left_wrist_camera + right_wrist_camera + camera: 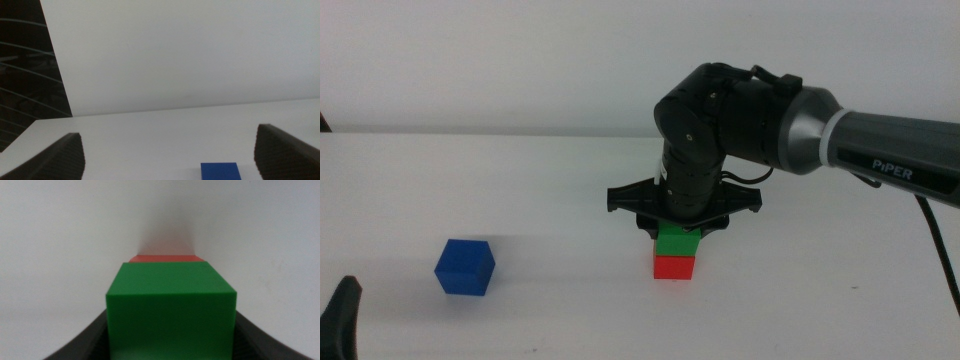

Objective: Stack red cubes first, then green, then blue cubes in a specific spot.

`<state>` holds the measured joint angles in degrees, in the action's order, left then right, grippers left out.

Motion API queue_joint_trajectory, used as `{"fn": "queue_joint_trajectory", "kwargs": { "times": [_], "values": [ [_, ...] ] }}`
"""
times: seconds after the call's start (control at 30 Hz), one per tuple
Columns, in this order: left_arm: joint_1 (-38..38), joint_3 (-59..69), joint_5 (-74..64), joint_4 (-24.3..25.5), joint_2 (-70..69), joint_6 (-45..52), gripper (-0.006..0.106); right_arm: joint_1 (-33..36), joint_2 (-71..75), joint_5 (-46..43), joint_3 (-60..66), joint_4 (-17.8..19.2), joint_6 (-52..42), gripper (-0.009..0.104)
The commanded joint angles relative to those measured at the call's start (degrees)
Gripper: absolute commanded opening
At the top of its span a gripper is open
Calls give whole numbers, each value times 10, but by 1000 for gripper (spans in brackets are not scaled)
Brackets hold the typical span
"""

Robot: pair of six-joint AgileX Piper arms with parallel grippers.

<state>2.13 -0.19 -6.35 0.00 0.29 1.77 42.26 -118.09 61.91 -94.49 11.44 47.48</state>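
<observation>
The red cube [674,267] rests on the white table, right of centre. The green cube [677,240] sits squarely on top of it. My right gripper [677,228] comes down from above and is shut on the green cube, one jaw against each side. In the right wrist view the green cube [170,310] fills the space between the jaws of the right gripper [170,330], with a strip of the red cube [167,258] showing beyond it. The blue cube [465,267] lies alone at the left. My left gripper [170,132] is open, with the blue cube [220,171] ahead of it.
Only a dark tip of the left gripper [344,315] shows at the bottom left corner of the middle view. The right arm [880,150] reaches in from the right above the table. A white wall stands behind the table.
</observation>
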Motion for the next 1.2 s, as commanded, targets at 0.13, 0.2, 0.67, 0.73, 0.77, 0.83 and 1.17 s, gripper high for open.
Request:
{"fn": "queue_joint_trajectory", "kwargs": {
  "times": [0.13,0.2,0.67,0.73,0.77,0.83,1.17],
  "values": [
    [1,24,9,0,-24,-3,91,2,-12,-1,1,0,-4,4],
    [1,24,9,0,-24,-3,91,2,-14,-1,1,0,-4,4],
    [1,24,9,0,-24,-3,91,-6,197,1,15,-26,-213,92],
    [1,24,9,0,-24,-3,91,-17,287,0,61,-45,-307,92],
    [1,24,9,0,-24,-3,91,-25,336,-2,94,-58,-355,92],
    [1,24,9,0,-24,-3,91,-47,429,-19,166,-80,-434,92],
    [1,24,9,0,-24,-3,91,-88,739,-77,389,-174,-547,92]
  ]
}}
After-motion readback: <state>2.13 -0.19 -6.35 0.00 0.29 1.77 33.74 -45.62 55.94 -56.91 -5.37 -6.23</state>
